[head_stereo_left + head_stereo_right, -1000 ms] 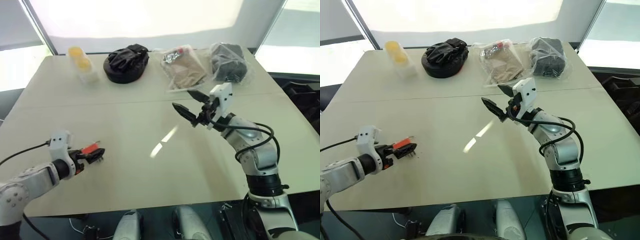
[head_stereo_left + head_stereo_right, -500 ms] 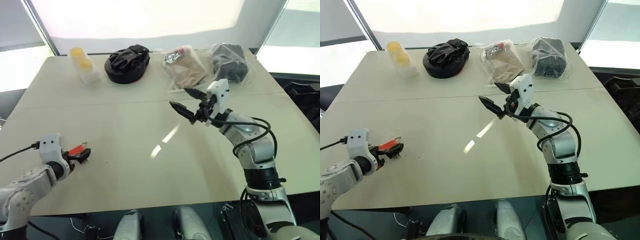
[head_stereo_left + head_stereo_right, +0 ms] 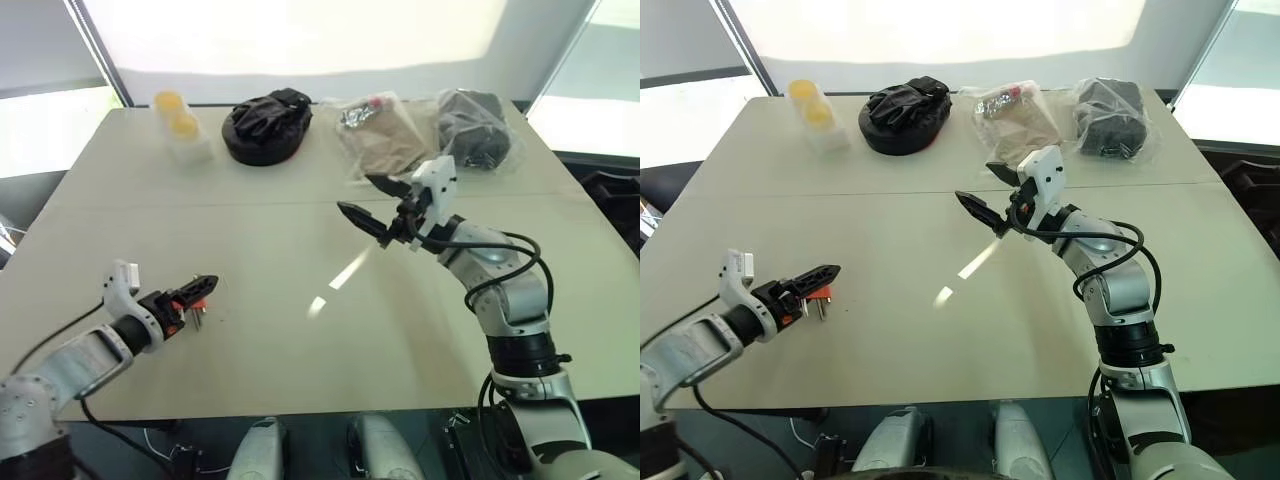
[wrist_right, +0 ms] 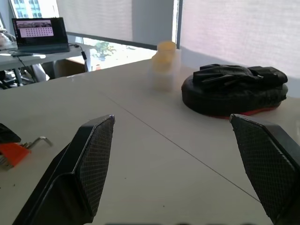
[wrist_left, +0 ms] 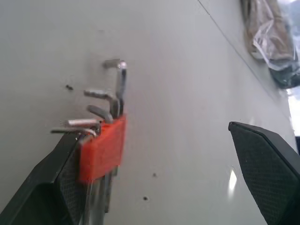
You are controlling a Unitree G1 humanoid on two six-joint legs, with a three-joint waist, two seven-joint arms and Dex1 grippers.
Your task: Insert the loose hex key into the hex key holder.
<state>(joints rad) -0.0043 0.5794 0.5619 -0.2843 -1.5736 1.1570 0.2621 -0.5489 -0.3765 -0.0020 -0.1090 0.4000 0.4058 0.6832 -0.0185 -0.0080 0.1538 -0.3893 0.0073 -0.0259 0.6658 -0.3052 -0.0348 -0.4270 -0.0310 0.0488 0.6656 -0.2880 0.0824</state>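
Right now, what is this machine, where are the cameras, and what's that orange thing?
It is a robot with two arms, each ending in two black fingers. Two pictures look down from its head; two look out from its wrists. On the pale table lie a yellow-capped clear container, a black padded mitt, a tan plastic bag and a dark plastic bag. The left gripper is open, with the small orange-red plastic hex key holder against one finger. The right gripper hangs open and empty.

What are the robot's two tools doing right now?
Left tool: open, holder against one finger.
Right tool: open, empty.
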